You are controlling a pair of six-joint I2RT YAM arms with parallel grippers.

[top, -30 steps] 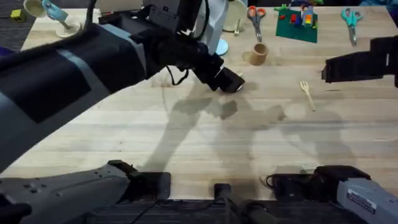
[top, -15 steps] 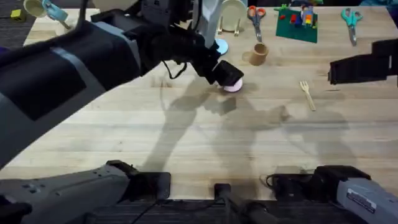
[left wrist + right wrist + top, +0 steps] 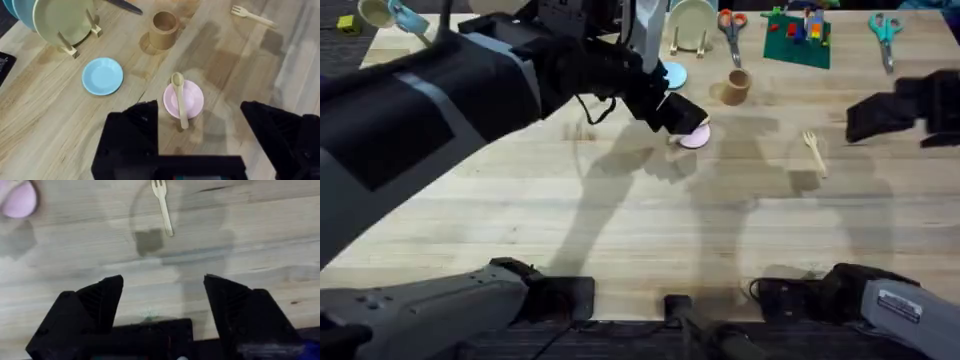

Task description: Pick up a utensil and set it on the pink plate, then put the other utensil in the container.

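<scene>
The slim wooden utensil [image 3: 179, 98] lies across the pink plate [image 3: 192, 95], its bowl end over the rim toward the tan container [image 3: 164, 29]. My left gripper [image 3: 199, 109] hovers open and empty well above the plate [image 3: 697, 138]; in the overhead view it [image 3: 677, 115] covers part of the plate. The wooden fork [image 3: 162, 204] lies flat on the table to the right [image 3: 813, 152], ahead of my right gripper [image 3: 163, 281], which is open and empty. In the overhead view the right gripper [image 3: 868, 117] hangs right of the fork. The container [image 3: 736, 87] stands upright behind the plate.
A light blue plate [image 3: 102, 76] lies left of the pink one, beside a rack holding a pale green plate [image 3: 60, 20]. Scissors [image 3: 730, 25], a green block board [image 3: 798, 38] and more scissors [image 3: 885, 35] line the far edge. The left arm spans the table's left half.
The left gripper has drawn back from the pink plate, uncovering it with the slim utensil on it. The right arm has shifted slightly nearer the fork.
</scene>
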